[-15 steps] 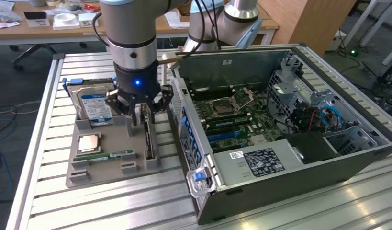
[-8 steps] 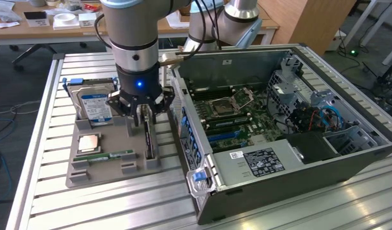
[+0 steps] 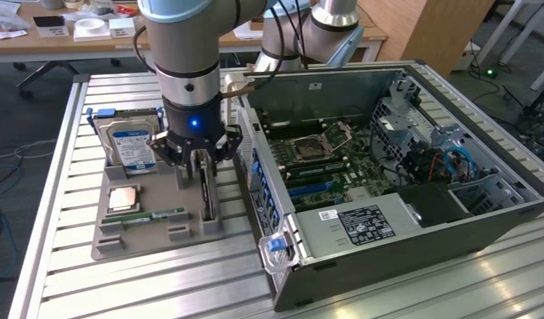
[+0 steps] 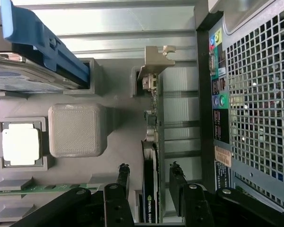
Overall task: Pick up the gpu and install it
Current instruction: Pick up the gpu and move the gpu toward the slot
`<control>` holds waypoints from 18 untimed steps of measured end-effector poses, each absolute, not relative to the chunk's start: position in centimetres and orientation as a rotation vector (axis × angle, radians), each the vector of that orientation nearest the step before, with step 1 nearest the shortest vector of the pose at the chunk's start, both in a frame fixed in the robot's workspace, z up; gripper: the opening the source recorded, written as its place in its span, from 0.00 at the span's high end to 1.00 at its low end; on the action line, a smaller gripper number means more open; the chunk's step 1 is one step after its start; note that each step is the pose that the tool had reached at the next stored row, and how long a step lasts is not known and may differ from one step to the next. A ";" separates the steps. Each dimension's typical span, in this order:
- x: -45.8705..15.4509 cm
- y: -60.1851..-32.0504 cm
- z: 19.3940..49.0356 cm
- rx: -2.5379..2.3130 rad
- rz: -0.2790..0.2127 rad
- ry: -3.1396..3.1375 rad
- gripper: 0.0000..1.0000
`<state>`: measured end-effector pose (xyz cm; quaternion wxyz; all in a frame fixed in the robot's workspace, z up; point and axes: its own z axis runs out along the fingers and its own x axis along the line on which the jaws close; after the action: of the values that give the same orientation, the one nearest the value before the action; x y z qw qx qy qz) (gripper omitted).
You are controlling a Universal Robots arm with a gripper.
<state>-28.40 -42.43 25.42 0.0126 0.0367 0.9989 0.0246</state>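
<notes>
The gpu (image 3: 208, 203) stands on edge in a slot of the grey holder (image 3: 143, 239), a thin dark card with a green edge and a silver end bracket (image 4: 154, 64). My gripper (image 3: 200, 169) hangs straight above it and is lowered over its top edge. In the wrist view the gripper (image 4: 149, 172) is open, with one black finger (image 4: 123, 177) on each side of the gpu (image 4: 151, 123) and a small gap showing on both sides. The card rests in its slot, unlifted.
The holder also carries a silver hard drive (image 3: 133, 147) with a blue bracket, a square CPU (image 3: 123, 198) and a green memory stick (image 3: 147, 216). The open computer case (image 3: 484, 219) lies close beside the holder, motherboard (image 3: 325, 159) exposed. Its perforated rear wall (image 4: 260, 104) is near my fingers.
</notes>
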 end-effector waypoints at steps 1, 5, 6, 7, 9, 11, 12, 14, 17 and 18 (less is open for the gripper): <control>-28.4 -42.4 25.3 0.114 0.077 3.113 0.53; -28.4 -42.4 24.7 0.114 0.077 3.113 0.53; -28.4 -42.4 24.5 0.114 0.077 3.113 0.53; -28.4 -42.4 24.4 0.114 0.077 3.113 0.53; -28.4 -42.4 24.1 0.114 0.077 3.113 0.53; -28.4 -42.4 23.9 0.114 0.077 3.113 0.53; -28.4 -42.4 23.8 0.114 0.077 3.113 0.53; -28.4 -42.4 23.6 0.114 0.077 3.113 0.53; -28.4 -42.4 23.4 0.114 0.076 3.113 0.53; -28.4 -42.4 23.3 0.114 0.076 3.114 0.53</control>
<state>-28.41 -42.44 23.34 0.0125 0.0367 0.9989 0.0245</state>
